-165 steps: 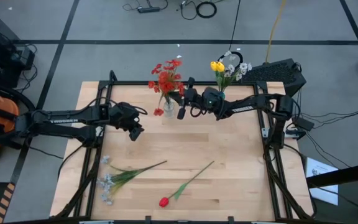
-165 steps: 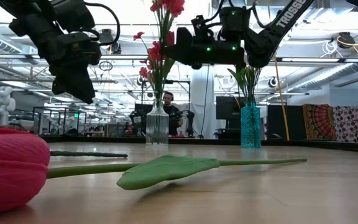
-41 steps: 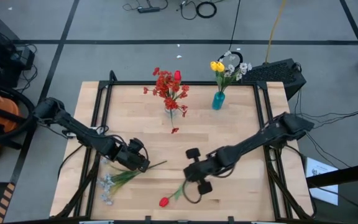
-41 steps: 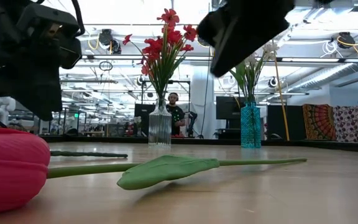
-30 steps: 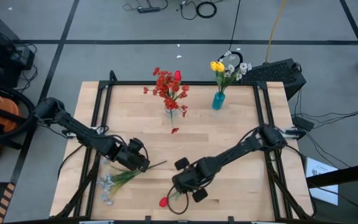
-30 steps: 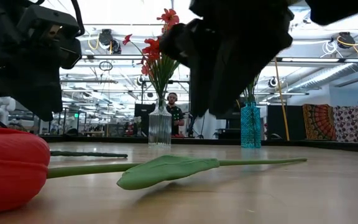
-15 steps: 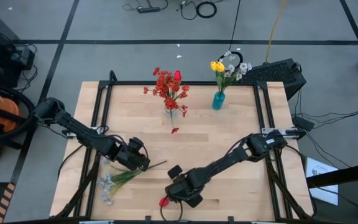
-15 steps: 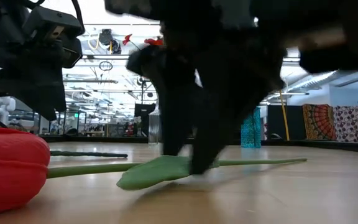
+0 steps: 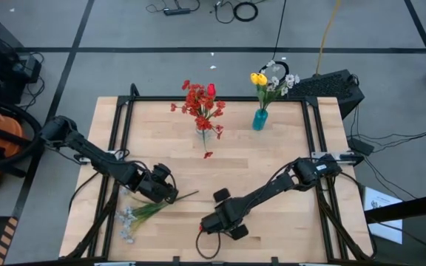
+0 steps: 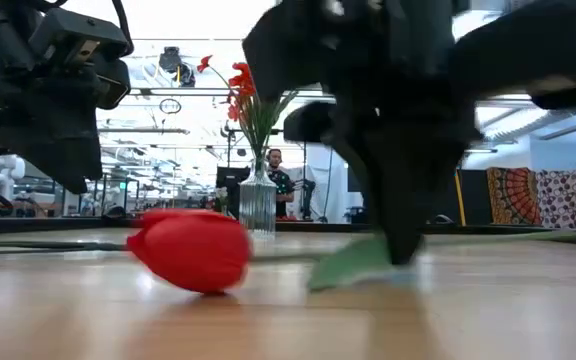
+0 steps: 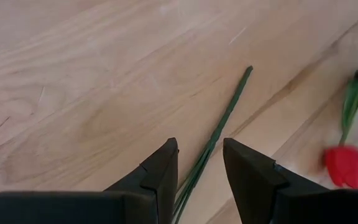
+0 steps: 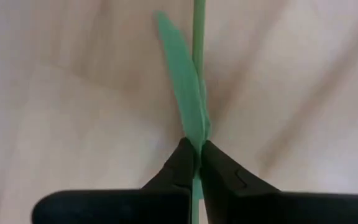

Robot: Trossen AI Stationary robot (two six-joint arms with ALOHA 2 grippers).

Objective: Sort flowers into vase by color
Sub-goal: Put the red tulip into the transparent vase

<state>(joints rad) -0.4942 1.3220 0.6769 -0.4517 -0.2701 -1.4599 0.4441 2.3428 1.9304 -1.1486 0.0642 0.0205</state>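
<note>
You have the red tulip low at the desk's near edge, its stem and leaf pinched in the right gripper, fingers closed on the stem. The left gripper hangs narrowly open astride the stem of the white-grey spray, near the desk's left front corner. Farther back, the clear vase holds red flowers; the blue vase holds yellow and white ones.

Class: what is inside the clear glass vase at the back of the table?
The glass vase holds only red flowers, including a red tulip. Their stems inside the glass are too small to make out.
</note>
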